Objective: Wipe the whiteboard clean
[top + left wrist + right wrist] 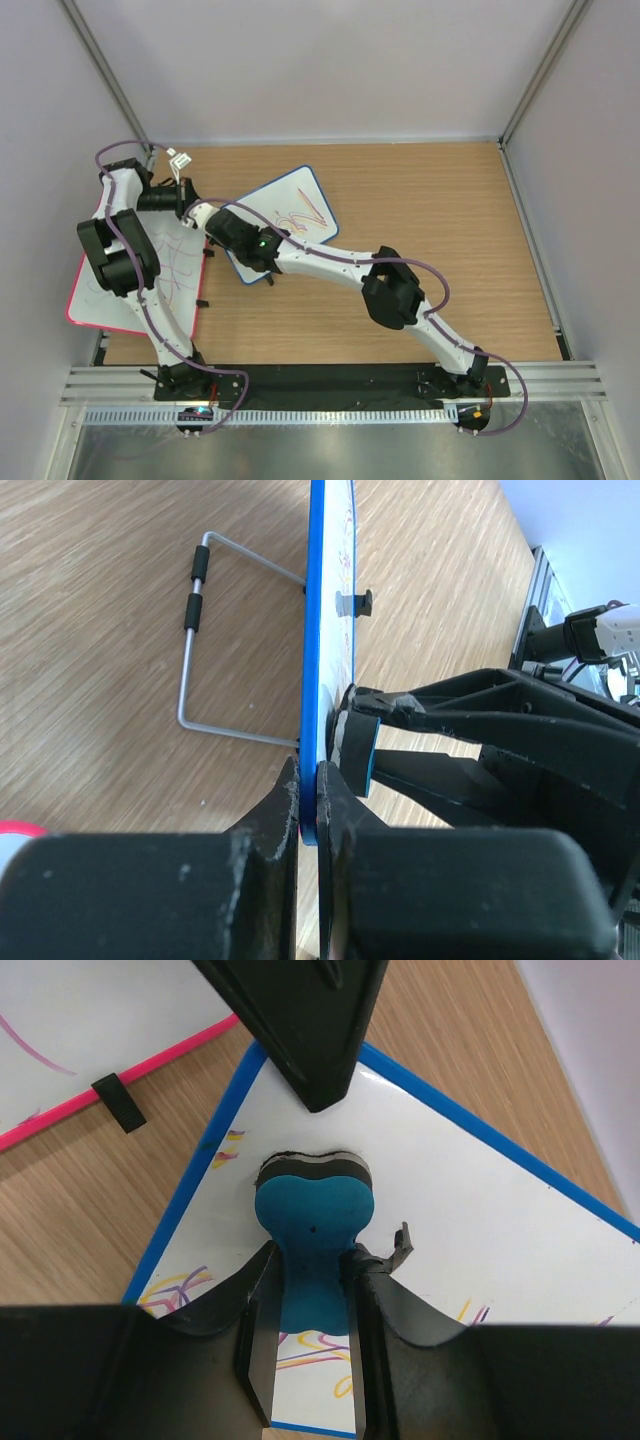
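The blue-framed whiteboard [300, 205] lies tilted at the table's middle left, with red, purple and yellow scribbles. My left gripper [203, 213] is shut on its left edge; in the left wrist view the jaws [308, 792] pinch the blue frame [318, 630]. My right gripper [232, 232] is shut on a blue eraser [312, 1210], whose dark pad rests on the white surface [480, 1210] near that held edge. The eraser also shows in the left wrist view [358, 748]. Scribbles remain near the board's corner [320, 1345].
A larger pink-framed whiteboard [120, 290] with purple scribbles lies at the left under the left arm; its edge shows in the right wrist view [90, 1030]. A wire stand [195, 610] sticks out behind the blue board. A white part of the left arm shows at the back left.
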Action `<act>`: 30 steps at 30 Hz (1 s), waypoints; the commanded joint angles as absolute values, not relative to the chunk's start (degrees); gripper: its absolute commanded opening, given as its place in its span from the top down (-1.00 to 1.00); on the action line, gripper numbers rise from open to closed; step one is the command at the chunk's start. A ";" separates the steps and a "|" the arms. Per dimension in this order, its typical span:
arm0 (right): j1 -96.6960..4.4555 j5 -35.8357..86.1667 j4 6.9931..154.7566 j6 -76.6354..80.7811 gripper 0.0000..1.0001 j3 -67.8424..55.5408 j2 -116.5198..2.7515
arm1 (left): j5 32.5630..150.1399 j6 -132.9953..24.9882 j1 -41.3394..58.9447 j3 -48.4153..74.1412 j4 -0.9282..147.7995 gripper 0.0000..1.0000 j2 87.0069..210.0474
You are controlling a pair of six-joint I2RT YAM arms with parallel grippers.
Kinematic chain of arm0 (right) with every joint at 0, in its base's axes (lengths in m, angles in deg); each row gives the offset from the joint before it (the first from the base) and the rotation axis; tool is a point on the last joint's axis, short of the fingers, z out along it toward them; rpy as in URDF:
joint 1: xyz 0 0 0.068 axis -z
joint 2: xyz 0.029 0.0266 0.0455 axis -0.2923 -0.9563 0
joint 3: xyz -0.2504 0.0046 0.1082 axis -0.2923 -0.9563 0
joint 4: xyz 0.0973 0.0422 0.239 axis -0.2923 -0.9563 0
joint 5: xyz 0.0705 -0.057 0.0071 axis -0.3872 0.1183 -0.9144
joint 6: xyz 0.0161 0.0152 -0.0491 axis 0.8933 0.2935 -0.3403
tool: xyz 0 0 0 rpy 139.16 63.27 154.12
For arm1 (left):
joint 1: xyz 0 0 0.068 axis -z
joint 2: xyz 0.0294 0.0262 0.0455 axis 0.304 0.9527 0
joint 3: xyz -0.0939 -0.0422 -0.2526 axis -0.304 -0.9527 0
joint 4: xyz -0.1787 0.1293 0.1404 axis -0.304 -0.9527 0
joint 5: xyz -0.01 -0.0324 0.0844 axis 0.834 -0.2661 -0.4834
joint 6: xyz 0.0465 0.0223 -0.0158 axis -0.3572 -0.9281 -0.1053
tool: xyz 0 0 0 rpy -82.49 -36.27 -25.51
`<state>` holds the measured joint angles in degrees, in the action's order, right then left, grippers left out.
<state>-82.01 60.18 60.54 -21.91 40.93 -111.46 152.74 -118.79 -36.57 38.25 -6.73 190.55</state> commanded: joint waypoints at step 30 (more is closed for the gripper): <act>-81.33 62.95 57.30 -24.70 0.98 57.16 -118.36 | 151.82 -119.46 -35.54 38.43 -9.00 0.99 186.50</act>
<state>-83.03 61.21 55.54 -25.32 52.38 -117.23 152.37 -118.05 -36.40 38.27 -6.12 190.26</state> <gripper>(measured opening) 0.346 0.033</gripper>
